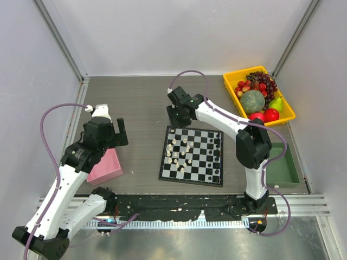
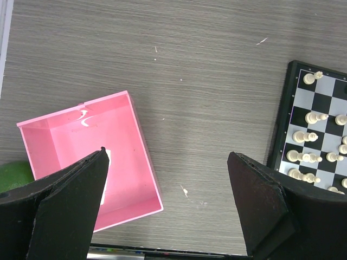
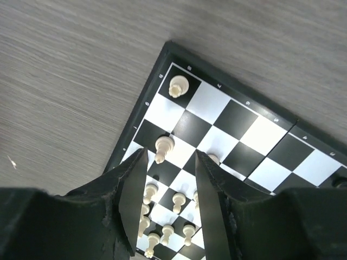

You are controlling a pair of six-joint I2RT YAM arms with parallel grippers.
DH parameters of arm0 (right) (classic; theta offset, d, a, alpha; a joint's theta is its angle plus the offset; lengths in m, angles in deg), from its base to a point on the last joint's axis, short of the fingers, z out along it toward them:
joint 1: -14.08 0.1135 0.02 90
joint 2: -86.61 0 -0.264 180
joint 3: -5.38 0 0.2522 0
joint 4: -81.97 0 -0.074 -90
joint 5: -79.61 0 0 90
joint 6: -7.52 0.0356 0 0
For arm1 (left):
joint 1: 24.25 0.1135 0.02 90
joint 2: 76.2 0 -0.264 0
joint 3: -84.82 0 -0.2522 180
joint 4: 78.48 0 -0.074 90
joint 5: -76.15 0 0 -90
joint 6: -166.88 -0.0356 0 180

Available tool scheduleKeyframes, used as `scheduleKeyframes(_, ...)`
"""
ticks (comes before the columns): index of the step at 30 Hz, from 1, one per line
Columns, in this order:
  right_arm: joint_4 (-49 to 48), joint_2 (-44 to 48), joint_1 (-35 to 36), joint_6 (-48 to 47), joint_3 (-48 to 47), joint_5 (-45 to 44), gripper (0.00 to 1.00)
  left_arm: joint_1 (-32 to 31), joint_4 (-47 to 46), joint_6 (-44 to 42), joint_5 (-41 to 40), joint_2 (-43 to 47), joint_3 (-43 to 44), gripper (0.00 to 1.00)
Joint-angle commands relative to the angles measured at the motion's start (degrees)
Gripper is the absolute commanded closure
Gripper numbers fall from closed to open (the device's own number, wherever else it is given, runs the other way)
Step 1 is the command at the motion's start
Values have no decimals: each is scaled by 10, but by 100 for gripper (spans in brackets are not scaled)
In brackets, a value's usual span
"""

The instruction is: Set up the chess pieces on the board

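The board (image 1: 192,155) lies in the middle of the table, with several white chess pieces (image 1: 177,151) on its left half and black pieces (image 1: 218,153) along its right edge. My right gripper (image 1: 176,116) hangs over the board's far left corner, open and empty. In the right wrist view its fingers (image 3: 134,189) frame white pieces (image 3: 164,147) on the board (image 3: 246,127). My left gripper (image 1: 111,131) is open and empty above the table between the pink box (image 2: 92,157) and the board's left edge (image 2: 282,130).
The pink box (image 1: 106,167) sits left of the board by the left arm. A yellow tray of fruit (image 1: 259,95) stands at the back right. A green tray (image 1: 284,164) lies at the right of the board.
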Motion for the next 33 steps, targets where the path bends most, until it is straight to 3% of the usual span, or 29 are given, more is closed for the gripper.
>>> scheduleKeyframes(1, -21, 12, 13, 13, 25, 4, 54, 4, -5, 8, 6, -5, 20, 0)
scheduleKeyframes(33, -26, -39, 29, 27, 37, 27, 66, 5, 1, 4, 12, -12, 24, 0)
